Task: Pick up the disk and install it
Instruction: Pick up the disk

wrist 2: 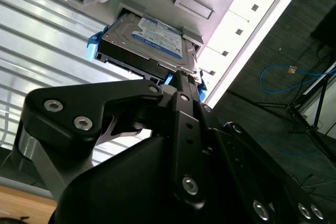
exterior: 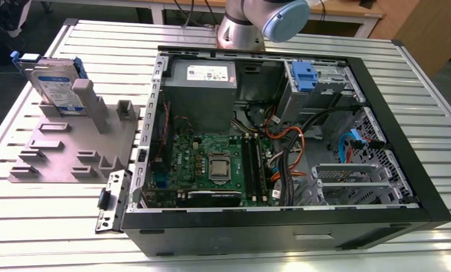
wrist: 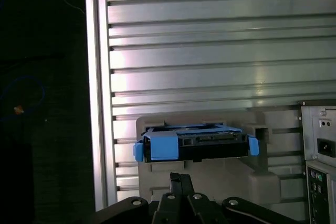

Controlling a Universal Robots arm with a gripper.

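Observation:
The disk [exterior: 55, 84], a silver-grey drive with a white-and-blue label in a blue carrier, stands on edge in a slot of the grey holder block [exterior: 66, 153] at the exterior view's left. In both wrist views the disk [wrist 2: 152, 39] [wrist: 195, 146] lies ahead of my gripper [wrist 2: 182, 77] [wrist: 181, 178]. The gripper is a short way off and touches nothing. Its dark fingers stand pressed together, shut and empty. In the exterior view the arm's base [exterior: 259, 22] rises behind the computer case.
An open black computer case [exterior: 407, 187] lies on the slatted metal table [exterior: 51, 226], with a motherboard [exterior: 210, 164], grey power-supply box [exterior: 201, 76], blue latch [exterior: 304, 76], cables and a metal drive cage [exterior: 350, 182] inside. The table's edge [wrist: 97, 103] runs beside the holder.

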